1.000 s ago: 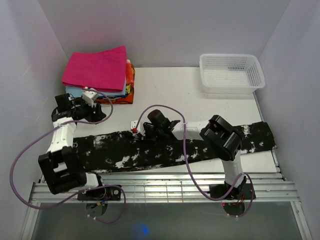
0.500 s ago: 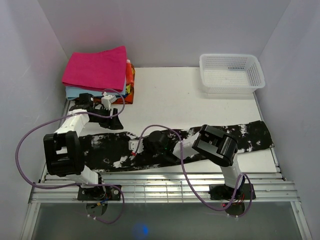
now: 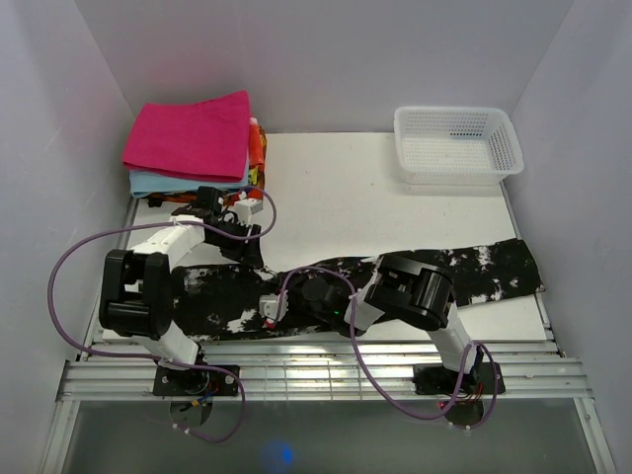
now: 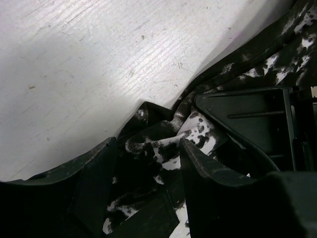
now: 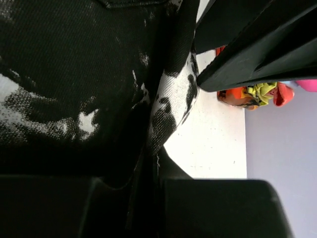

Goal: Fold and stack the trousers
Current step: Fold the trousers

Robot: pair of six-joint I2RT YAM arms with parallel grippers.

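White bench carries speckled black trousers laid crosswise. On them the left claw gapes partway around a bunched fold — the right claw pinches the cloth tight.

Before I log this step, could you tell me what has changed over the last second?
The left gripper swung from beside the clothes stack rightward onto the trousers' far edge, fabric now between its fingers. The right gripper kept its tight pinch on the cloth. The basket, the stack and the trousers' right end stayed put.
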